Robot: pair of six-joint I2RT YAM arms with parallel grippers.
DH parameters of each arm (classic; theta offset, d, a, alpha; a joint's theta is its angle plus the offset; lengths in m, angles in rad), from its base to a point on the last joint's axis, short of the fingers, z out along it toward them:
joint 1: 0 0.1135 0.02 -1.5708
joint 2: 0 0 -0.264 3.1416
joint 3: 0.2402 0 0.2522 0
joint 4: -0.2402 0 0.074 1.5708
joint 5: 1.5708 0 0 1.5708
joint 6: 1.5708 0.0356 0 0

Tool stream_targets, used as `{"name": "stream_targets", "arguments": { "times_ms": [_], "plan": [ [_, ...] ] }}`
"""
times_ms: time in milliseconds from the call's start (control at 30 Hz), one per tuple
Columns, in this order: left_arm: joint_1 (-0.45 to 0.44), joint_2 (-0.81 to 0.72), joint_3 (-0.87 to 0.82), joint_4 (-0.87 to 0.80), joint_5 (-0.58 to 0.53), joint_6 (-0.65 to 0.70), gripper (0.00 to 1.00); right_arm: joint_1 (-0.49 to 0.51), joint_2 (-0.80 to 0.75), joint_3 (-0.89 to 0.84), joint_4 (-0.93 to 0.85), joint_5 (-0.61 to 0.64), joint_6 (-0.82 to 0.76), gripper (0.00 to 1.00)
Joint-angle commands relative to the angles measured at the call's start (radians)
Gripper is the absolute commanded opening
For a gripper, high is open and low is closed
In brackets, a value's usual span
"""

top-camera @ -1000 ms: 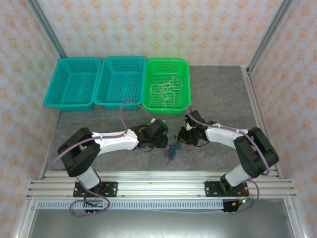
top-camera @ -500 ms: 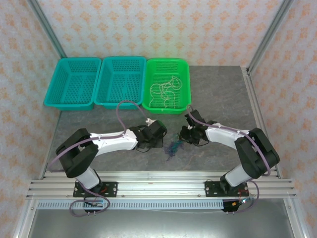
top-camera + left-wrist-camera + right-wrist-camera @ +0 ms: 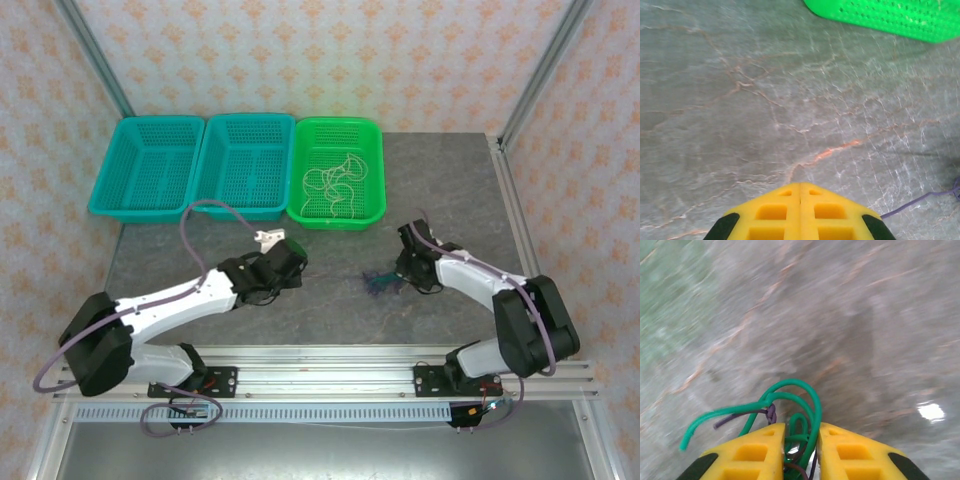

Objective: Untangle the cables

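Purple-and-green tangle (image 3: 380,283) low on the grey counter (image 3: 450,180), touching the right hand (image 3: 402,272) at its 9 o'clock. In the right wrist view, green loops and a dark purple strand of that tangle (image 3: 792,382) bunched in the slim gap of the right hand (image 3: 801,427). Narrow there, and seemingly pinching the wires. One free green end curling off toward 9 o'clock.

Left hand (image 3: 293,262) well apart at 9 o'clock of the tangle, out over bare counter. In the left wrist view, left hand (image 3: 800,186) pressed fully together with a thin purple strand between the pads. Thin purple strand (image 3: 917,204) running off at 4 o'clock, apparently drawn out from the tangle.

Step in hand, by judgement: pulling the bundle apart, with one side anchored and the other gripped by its purple strand. Next move likely: keep the left hand shut on the purple strand, let go with the right. Then draw further outward toward 9 o'clock. Risk of dragging the whole clump rather than freeing one wire.

Green basket (image 3: 300,215) at 11 o'clock of the tangle, holding looped whitish cables (image 3: 335,185). Teal middle basket (image 3: 250,118) and teal left basket (image 3: 160,120) further toward 9 o'clock, nothing visible inside either.
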Motion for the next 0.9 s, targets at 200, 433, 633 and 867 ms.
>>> {"name": "stream_targets", "arguments": {
  "times_ms": [200, 433, 633, 867],
  "plan": [
    [0.126, -0.216, -0.1, -0.151, -0.085, -0.006, 0.0, -0.206, -0.158, -0.072, -0.102, 0.148, 0.022, 0.15],
    [0.228, -0.406, -0.157, -0.243, -0.101, 0.031, 0.0, -0.27, -0.227, -0.051, -0.137, 0.258, -0.056, 0.16],
    [0.291, -0.456, -0.175, -0.266, -0.06, 0.124, 0.0, -0.284, -0.235, -0.06, -0.084, 0.155, -0.072, 0.13],
    [0.291, -0.304, -0.17, -0.194, 0.094, 0.178, 0.0, -0.238, -0.222, -0.049, 0.058, -0.267, -0.174, 0.26]
  ]
}}
